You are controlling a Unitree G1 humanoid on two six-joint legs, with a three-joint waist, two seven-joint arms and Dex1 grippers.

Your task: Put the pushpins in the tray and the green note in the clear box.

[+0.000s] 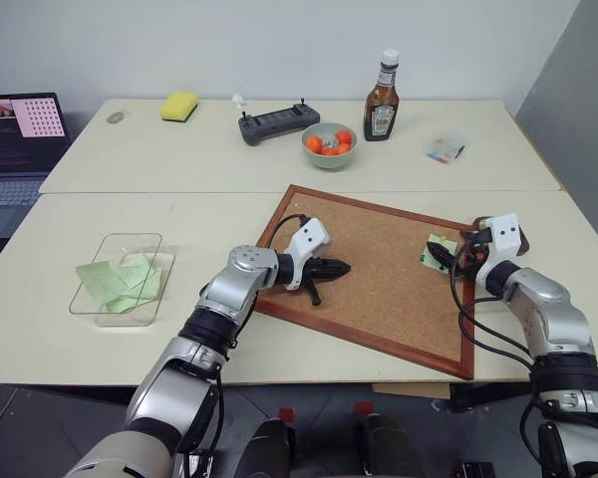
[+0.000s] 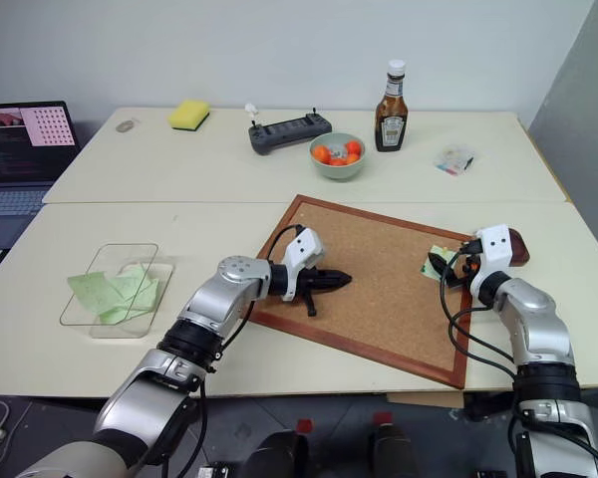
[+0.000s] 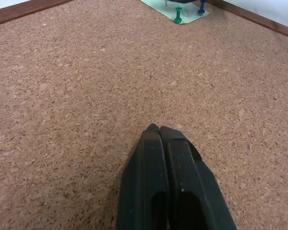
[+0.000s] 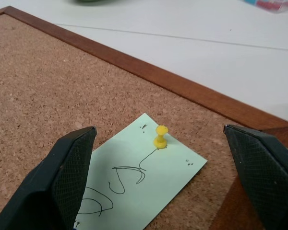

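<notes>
Right pincer (image 4: 158,179) gapes wide, empty, astride a yellow pushpin (image 4: 160,135) pinning the green note (image 4: 137,188) near the corkboard's (image 1: 379,274) right edge; left pincer (image 3: 169,136) is closed, empty, mid-board.

No printed word, brand or number can be read anywhere. The green note (image 4: 139,184) on the cork board (image 4: 48,86) carries only a looping dark pen scribble and a few tiny marks, none forming a letter that can be made out. The brown sauce bottle (image 1: 382,100) has a pale label, but its print is too small to read. The laptop (image 1: 18,134) screen shows lines of small text and a grid of dots on a pink panel, all too small to read.
</notes>
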